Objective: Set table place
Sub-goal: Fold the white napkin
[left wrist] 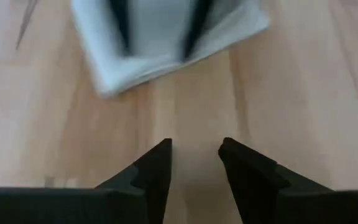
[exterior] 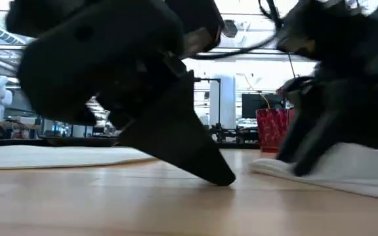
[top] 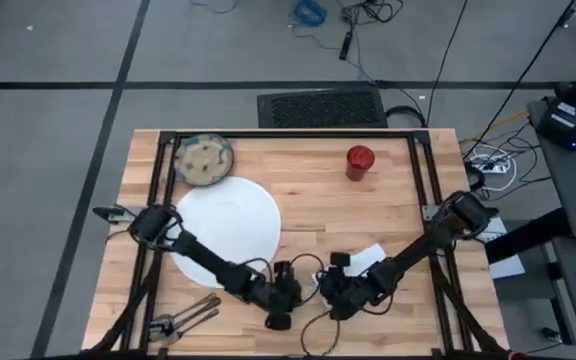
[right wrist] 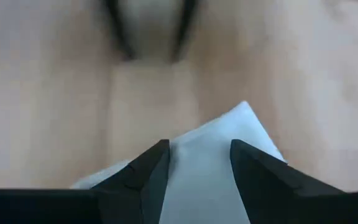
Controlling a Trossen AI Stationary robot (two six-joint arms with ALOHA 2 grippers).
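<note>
— What do we see nearest the front edge of the pale butcher-block wooden table (top: 308, 215)?

— We see the left gripper (left wrist: 194, 163), fingers apart over bare wood, facing the white cloth napkin (top: 368, 257). The right gripper (right wrist: 199, 163), fingers spread, sits over that napkin.

— And beyond the napkin?

— We find the large round white plate (top: 230, 222), then the small red cup (top: 359, 160).

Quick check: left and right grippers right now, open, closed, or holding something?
Left gripper: open, empty, low over the light wooden table, short of the white cloth napkin.
Right gripper: open, fingers straddling the napkin, not closed on it.
</note>
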